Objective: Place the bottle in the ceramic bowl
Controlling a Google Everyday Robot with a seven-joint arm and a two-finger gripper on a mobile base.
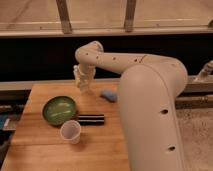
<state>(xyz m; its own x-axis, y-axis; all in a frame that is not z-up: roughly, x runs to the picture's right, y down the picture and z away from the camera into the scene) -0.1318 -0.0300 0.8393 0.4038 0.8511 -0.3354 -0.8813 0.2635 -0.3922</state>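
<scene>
The bottle is proving hard to pick out: a cream-pale shape is showing at the end effector [82, 78], but it is blending with the end effector's own pale parts, so I cannot tell whether the bottle is being held there or whether the end effector is standing wide or narrow. The end effector is hanging above the far edge of the counter [45, 150], pointing downward, beyond the ceramic bowl [59, 110] and a little to its right (as the camera is seeing it), and clearly apart from it. The ceramic bowl is sitting upright on the left part of the counter, its green inside showing pale streaks and holding nothing that can be made out. A white paper cup [70, 132] is standing upright just in front of the bowl, near its rim. A dark slender object [91, 119] is lying flat on the counter just right of the bowl and close behind the cup. A small bluish-grey object [107, 94] is lying further back, near the arm [150, 95], which is rising from the lower right and bending across toward the end effector.
</scene>
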